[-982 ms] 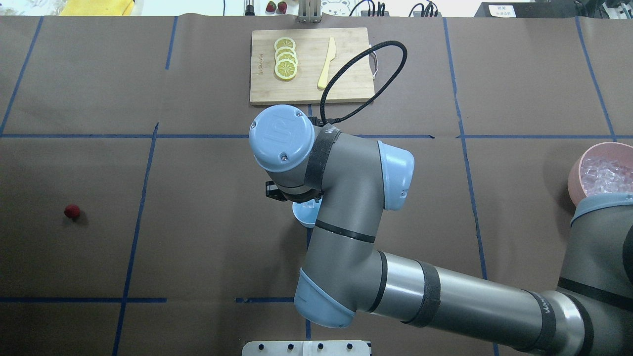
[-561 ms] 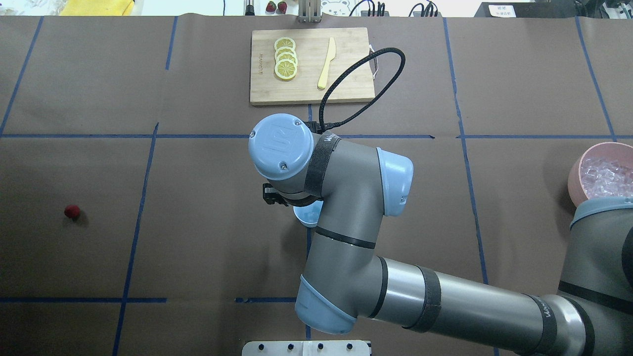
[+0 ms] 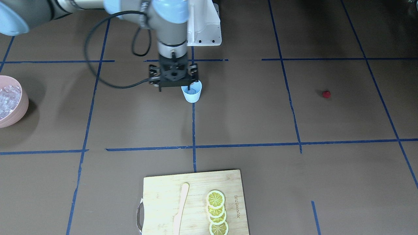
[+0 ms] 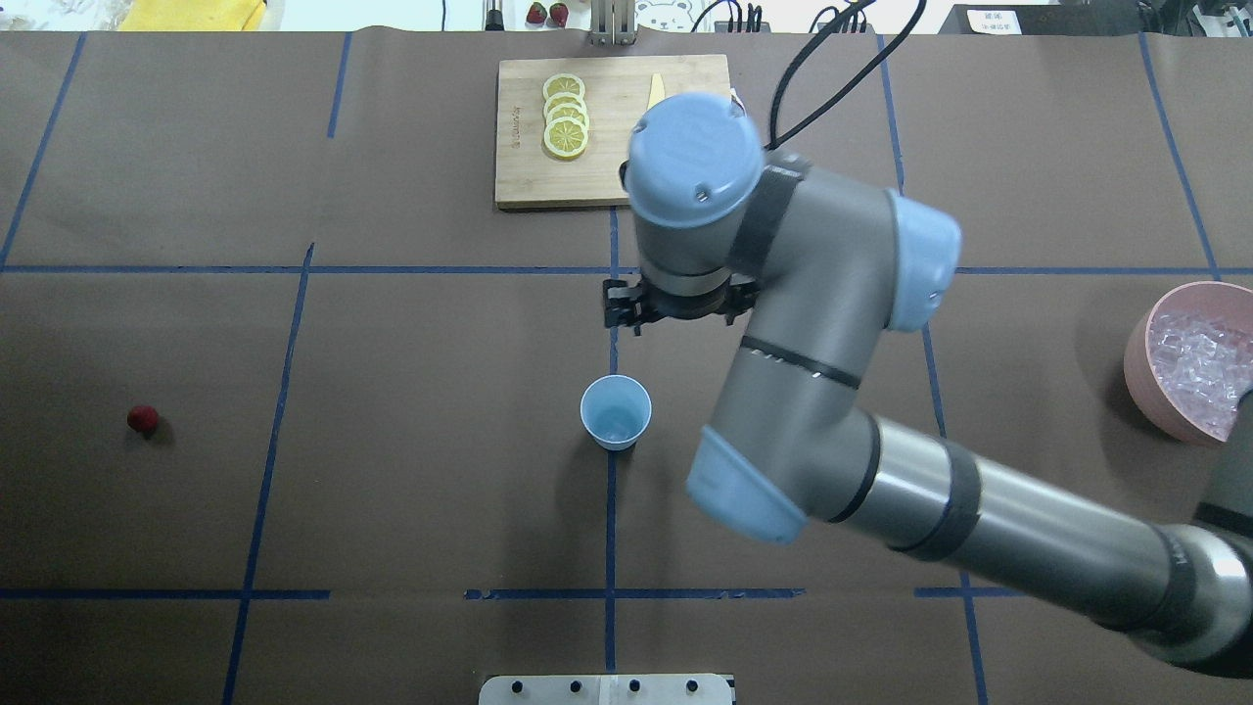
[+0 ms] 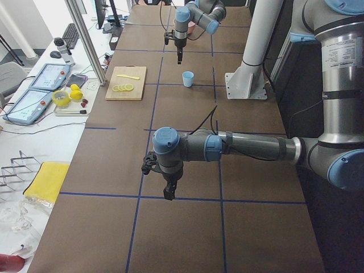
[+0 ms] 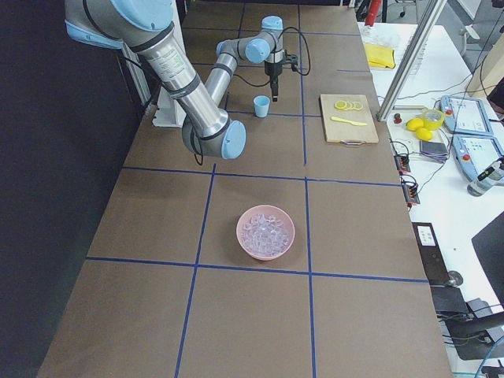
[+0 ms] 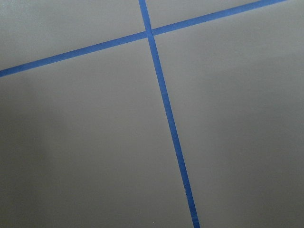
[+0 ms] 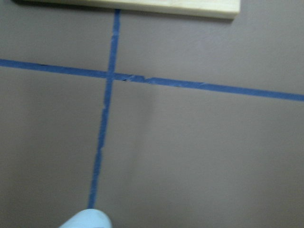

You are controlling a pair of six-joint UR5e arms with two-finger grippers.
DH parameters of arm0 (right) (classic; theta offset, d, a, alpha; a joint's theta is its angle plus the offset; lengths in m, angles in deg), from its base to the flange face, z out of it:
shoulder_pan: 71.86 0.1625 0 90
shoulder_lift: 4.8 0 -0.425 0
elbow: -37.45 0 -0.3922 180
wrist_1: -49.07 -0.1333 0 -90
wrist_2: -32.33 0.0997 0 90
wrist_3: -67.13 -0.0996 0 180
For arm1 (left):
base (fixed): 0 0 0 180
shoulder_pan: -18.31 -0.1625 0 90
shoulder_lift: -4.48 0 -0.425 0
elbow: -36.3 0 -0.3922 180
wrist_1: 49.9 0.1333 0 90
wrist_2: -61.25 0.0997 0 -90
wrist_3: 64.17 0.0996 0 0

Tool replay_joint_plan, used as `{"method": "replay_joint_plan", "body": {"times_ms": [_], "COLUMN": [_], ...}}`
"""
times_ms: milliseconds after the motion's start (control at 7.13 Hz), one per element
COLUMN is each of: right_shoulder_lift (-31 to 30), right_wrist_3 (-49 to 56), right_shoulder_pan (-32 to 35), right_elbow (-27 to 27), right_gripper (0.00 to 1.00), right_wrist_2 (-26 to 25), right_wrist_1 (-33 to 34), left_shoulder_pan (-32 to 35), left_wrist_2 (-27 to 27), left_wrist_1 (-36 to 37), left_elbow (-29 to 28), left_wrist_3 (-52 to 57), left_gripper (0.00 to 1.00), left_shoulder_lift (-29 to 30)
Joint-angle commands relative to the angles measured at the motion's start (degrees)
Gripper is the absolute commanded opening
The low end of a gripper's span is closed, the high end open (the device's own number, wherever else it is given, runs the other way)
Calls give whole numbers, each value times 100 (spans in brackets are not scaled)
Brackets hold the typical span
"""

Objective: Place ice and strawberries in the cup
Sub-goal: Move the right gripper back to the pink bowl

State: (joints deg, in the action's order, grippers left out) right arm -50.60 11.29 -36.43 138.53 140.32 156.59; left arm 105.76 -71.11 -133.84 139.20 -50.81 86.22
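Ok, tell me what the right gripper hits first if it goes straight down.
The right gripper likely lands on bare brown paper table, just beside the small light-blue plastic cup; depth unclear.

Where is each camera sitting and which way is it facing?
Front-facing: across the table, looking back and down; right arm, cup.
Overhead: behind, looking forward and down; same arm and cup.
Exterior left: table's left end; left arm near.
Exterior right: table's right end; right arm, pink bowl.
Left wrist: down; only tape lines.
Right wrist: down; cup rim, cutting board edge.
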Motion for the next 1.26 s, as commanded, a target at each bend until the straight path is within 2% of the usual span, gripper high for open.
{"method": "replay_joint_plan", "body": {"times_ms": [0,140,421,561,701,1122], "right_shoulder_lift": [-935,-1584,-3128,-3876,-4276,-4858], "right_wrist_3": [1997,2920,4109,4682,5070,6152], "right_shoulder_pan": [1189,1647,2534,2896,3161,3593], "right_elbow": [368,673,825,817,808,712], "right_gripper": [100,100,100,100,100,100], "right_wrist_2": [966,1065,1881,2006,2033,2191], "right_wrist_1": [-21,-282,-1412,-1940,-2224,-2236], "left_shoulder_pan": [-9,-61,-114,-114,-114,-114], "left_wrist_2": [0,0,0,0,0,0], "left_wrist_1": [0,0,0,0,0,0], "left_elbow": [2,2,2,2,2,-6], "left_wrist_3": [0,0,0,-9,-17,-18], "left_gripper": [100,100,100,100,100,100], "left_shoulder_lift": [0,0,0,0,0,0]}}
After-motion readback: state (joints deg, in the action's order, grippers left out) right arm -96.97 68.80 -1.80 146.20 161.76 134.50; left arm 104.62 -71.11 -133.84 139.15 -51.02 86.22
